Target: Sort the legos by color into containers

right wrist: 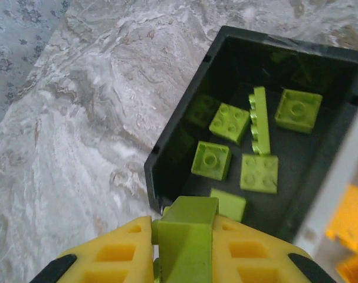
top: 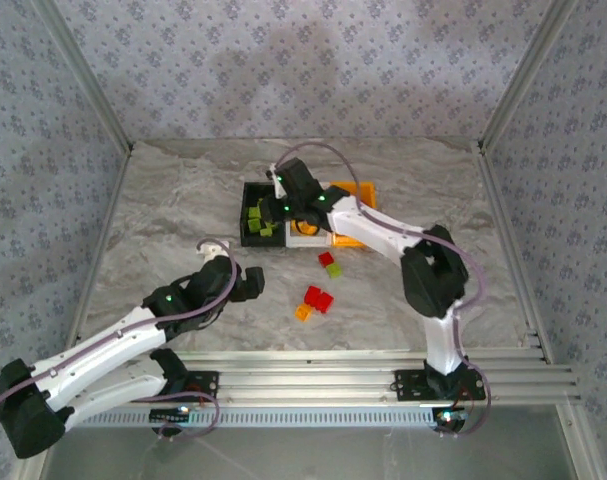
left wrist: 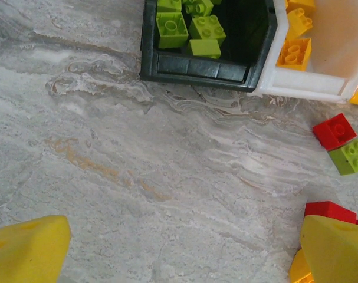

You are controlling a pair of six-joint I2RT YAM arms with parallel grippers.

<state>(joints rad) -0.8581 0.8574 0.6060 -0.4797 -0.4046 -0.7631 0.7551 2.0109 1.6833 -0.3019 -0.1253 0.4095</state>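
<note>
My right gripper (right wrist: 182, 239) is shut on a light green lego (right wrist: 187, 212) and hangs over the near rim of the black container (right wrist: 179, 141), where several green legos (right wrist: 229, 124) lie. From above, this gripper (top: 286, 198) is over the black container (top: 263, 244). The white container (left wrist: 302, 91) beside it holds orange-yellow legos (left wrist: 294, 53). The orange-yellow container (top: 361, 190) is partly hidden by the right arm. My left gripper (left wrist: 181, 253) is open over bare table, left of the loose legos. Its right fingertip (left wrist: 338, 250) overlaps a red lego (left wrist: 329, 209).
Loose on the table lie a red lego (top: 326, 259) with a green one (top: 334, 270), two more reds (top: 318, 298) and an orange one (top: 303, 313). Metal rails edge the marble table (top: 163, 220), and there is room on its left.
</note>
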